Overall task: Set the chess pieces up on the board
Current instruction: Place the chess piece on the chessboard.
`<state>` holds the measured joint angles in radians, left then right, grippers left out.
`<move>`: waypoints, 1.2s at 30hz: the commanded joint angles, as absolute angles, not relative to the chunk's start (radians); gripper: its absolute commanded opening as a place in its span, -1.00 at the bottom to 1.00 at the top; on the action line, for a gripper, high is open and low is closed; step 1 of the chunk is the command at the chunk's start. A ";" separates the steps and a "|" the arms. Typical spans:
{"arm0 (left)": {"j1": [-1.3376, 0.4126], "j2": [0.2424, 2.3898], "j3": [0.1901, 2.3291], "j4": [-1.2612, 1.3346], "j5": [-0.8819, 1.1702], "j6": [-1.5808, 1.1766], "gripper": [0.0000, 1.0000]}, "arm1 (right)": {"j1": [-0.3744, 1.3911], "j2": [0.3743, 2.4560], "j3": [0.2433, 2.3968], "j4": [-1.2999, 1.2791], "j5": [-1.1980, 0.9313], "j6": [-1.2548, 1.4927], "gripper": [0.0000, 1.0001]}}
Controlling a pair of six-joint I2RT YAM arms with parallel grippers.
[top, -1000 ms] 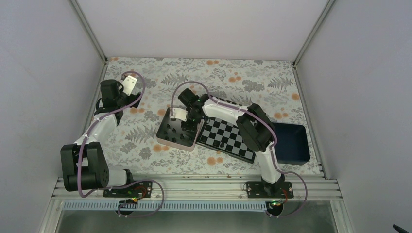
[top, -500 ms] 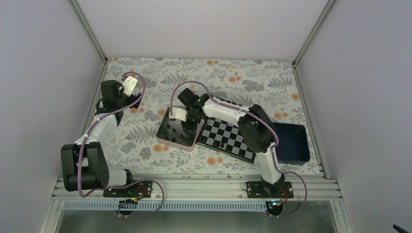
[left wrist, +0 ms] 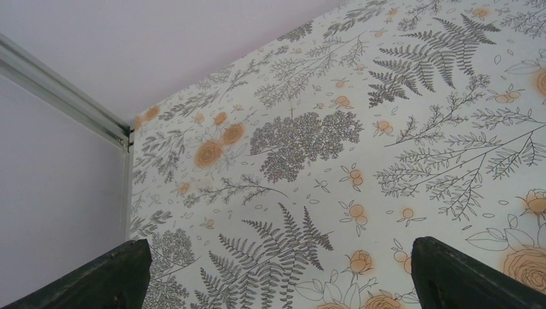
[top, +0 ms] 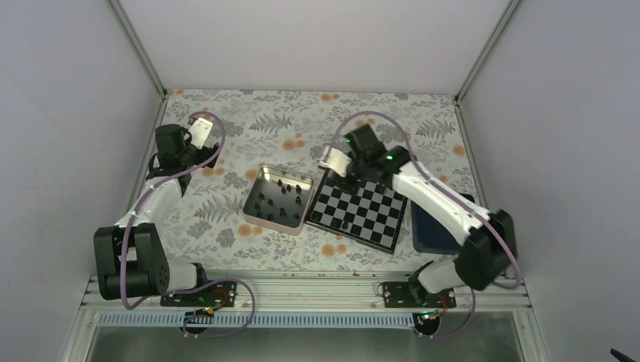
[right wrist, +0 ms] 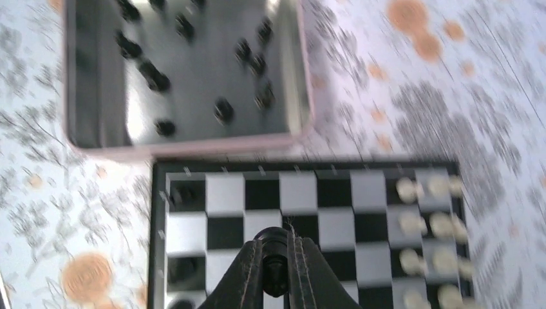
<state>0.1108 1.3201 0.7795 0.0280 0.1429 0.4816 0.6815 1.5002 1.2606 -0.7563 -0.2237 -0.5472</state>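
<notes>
Right arm stretches forward-left from its base, crossing over the dark blue tray, wrist above the far-left corner of the board. Right jaws point down, pinched narrow on one black chess piece over the board squares. More chess pieces lie in the silver tin just beside the board's left side. White pieces line one board edge. Left arm is folded at the far left. Left jaws are spread wide, nothing between them, over the floral counter.
</notes>
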 commanded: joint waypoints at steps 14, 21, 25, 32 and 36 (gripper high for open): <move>0.117 1.307 0.782 0.037 0.162 0.470 1.00 | 0.523 1.098 0.789 -0.856 -0.245 -0.596 -0.89; 0.118 1.311 0.778 0.040 0.151 0.475 1.00 | 0.522 1.193 0.773 -0.822 -0.272 -0.662 -0.91; 0.118 1.318 0.781 0.040 0.144 0.477 1.00 | 0.520 1.240 0.765 -0.784 -0.285 -0.689 -0.92; 0.118 1.327 0.782 0.040 0.138 0.481 1.00 | 0.520 1.253 0.752 -0.775 -0.283 -0.724 -0.92; 0.118 1.329 0.784 0.038 0.134 0.482 1.00 | 0.513 1.228 0.722 -0.780 -0.260 -0.749 -0.92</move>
